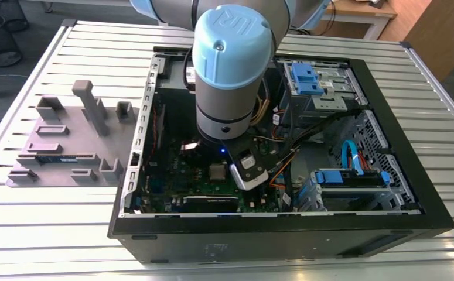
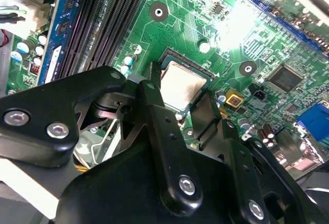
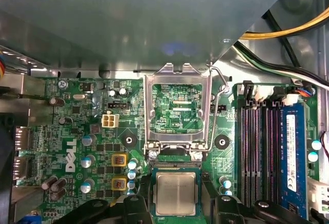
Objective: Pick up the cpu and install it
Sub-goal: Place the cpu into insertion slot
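The cpu (image 3: 176, 193), a small square chip with a silvery-grey top, lies flat in the socket of the green board (image 3: 77, 131); the second wrist view also shows the cpu (image 2: 182, 84). My gripper (image 2: 180, 94) straddles it, and its black fingers (image 2: 153, 88) press against two opposite edges of the chip. In the first wrist view the gripper (image 3: 176, 209) hugs the chip in the same way. The socket's metal load frame (image 3: 177, 106) stands flipped open beside the chip. In the exterior view my arm (image 1: 231, 70) reaches down into the open computer case (image 1: 289, 225).
Dark memory slots (image 3: 257, 152) and a blue memory stick (image 3: 290, 152) run beside the socket. Cable bundles (image 3: 288, 34) hang nearby. Blue drive bays (image 1: 313, 79) fill the case's right side in the exterior view. A grey fixture block (image 1: 62, 146) stands on the slatted table, left of the case.
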Controlling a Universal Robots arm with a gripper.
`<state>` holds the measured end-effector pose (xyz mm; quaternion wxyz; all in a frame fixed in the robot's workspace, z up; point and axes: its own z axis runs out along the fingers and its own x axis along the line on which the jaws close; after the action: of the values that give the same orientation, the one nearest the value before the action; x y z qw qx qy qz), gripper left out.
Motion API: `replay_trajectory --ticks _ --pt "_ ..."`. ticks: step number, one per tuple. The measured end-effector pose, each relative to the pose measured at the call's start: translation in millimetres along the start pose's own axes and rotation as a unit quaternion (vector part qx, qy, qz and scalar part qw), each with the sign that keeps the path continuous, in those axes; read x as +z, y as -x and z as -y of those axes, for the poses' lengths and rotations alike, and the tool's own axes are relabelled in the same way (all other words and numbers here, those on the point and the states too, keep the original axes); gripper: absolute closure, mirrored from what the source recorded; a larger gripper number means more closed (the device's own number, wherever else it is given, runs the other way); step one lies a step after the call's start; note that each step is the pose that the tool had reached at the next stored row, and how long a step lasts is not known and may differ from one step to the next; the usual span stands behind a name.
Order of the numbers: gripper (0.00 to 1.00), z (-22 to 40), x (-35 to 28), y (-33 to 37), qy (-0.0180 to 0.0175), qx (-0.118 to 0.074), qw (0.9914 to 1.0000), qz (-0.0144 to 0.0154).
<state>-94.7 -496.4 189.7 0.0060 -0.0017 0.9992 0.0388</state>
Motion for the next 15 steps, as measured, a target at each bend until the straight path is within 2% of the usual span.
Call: replay_trajectory --ticks 15 --pt "0.53 0.3 2.0 0.0 -0.0005 0.0 1.0 -0.0001"
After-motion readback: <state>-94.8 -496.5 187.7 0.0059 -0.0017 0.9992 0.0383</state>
